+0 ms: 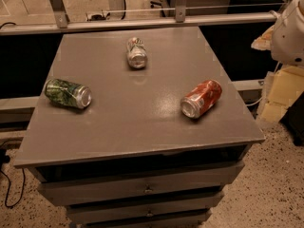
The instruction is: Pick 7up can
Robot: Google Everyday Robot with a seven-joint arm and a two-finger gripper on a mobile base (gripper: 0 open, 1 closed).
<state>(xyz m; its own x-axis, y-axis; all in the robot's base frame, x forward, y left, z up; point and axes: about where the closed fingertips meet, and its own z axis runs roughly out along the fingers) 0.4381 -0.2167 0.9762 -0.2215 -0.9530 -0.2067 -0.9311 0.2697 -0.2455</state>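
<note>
The 7up can is small and silvery-grey with faint green and red markings. It lies on its side at the far middle of the grey cabinet top, with its silver end turned towards the camera. My gripper is in view, open. Its yellow fingers and a white rounded part of the arm show at the upper right edge, off the cabinet and well to the right of the can.
A dark green patterned can lies on its side at the left. An orange-red can lies on its side at the right. Drawers sit below the top. A metal rail runs behind, and my gripper's yellow padded fingers hang at the right.
</note>
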